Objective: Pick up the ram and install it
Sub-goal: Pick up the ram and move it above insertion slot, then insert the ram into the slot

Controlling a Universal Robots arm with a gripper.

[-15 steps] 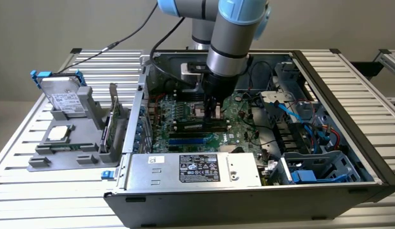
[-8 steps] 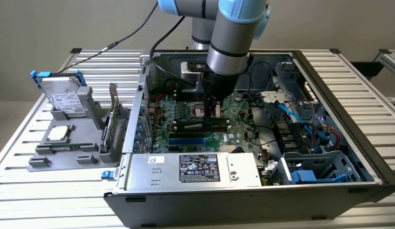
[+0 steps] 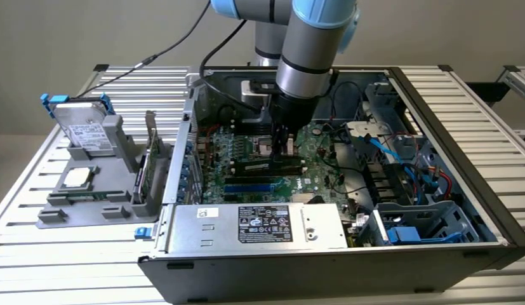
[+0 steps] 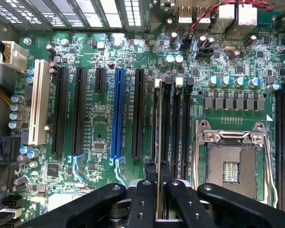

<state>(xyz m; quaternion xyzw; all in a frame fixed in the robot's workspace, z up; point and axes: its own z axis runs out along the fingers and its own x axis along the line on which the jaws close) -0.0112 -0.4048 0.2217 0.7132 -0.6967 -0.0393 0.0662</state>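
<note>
Where the DIMM slots (image 4: 173,128) run just beside the empty CPU socket (image 4: 232,164), the gripper (image 4: 160,192) pinches the ram (image 4: 157,211) edge-on, its fingers nearly together around it, in line with one slot. I cannot tell whether it is seated. The exterior view adds the case wall (image 3: 452,146) and cables (image 3: 396,149) beyond the socket, apart from the arm (image 3: 309,57).

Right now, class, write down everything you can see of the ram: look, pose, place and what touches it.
The ram shows edge-on as a thin, pale green strip of circuit board. The gripper is shut on it, one black finger against each flat side. It stands on edge above the motherboard, running lengthwise in line with the black memory slots beside the processor socket. Whether it is seated in a slot cannot be told.
</note>
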